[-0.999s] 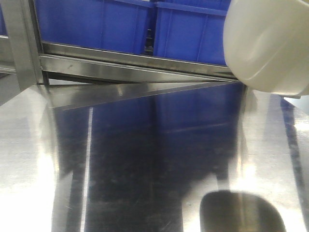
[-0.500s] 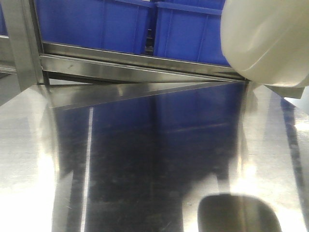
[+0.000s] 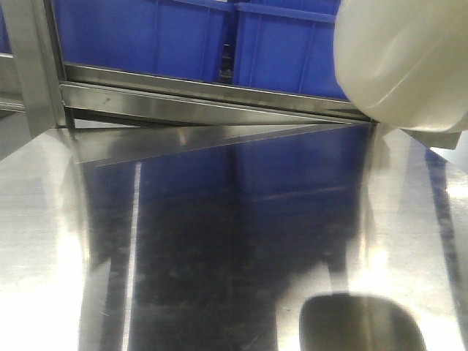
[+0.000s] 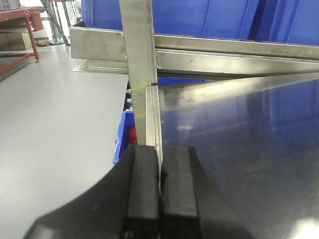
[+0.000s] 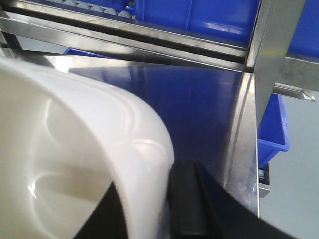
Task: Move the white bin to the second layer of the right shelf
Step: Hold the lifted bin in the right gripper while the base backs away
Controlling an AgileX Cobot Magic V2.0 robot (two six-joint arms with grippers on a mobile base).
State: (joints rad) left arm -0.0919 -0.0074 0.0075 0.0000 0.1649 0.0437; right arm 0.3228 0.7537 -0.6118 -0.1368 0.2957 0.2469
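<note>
The white bin point(image 3: 402, 62) hangs tilted at the top right of the front view, above the steel table's far right corner. In the right wrist view the white bin point(image 5: 75, 164) fills the left half. My right gripper point(image 5: 149, 209) is shut on its wall, with one finger inside and one finger point(image 5: 187, 199) outside. Beyond it runs a steel shelf tier with small white rollers point(image 5: 92, 7) and a flat front rail point(image 5: 124, 37). My left gripper point(image 4: 160, 184) is shut and empty, low over the table's left edge.
Blue crates point(image 3: 146, 36) sit on the rack tier behind the mirror-like steel table point(image 3: 219, 241). Steel uprights point(image 4: 139, 74) point(image 5: 271, 45) stand at the table's corners. Another blue crate point(image 5: 271, 129) sits lower right. A red-framed bench point(image 4: 20, 15) stands on the grey floor.
The white bin has risen very slightly over the last second, then held still. The left gripper's surroundings look unchanged.
</note>
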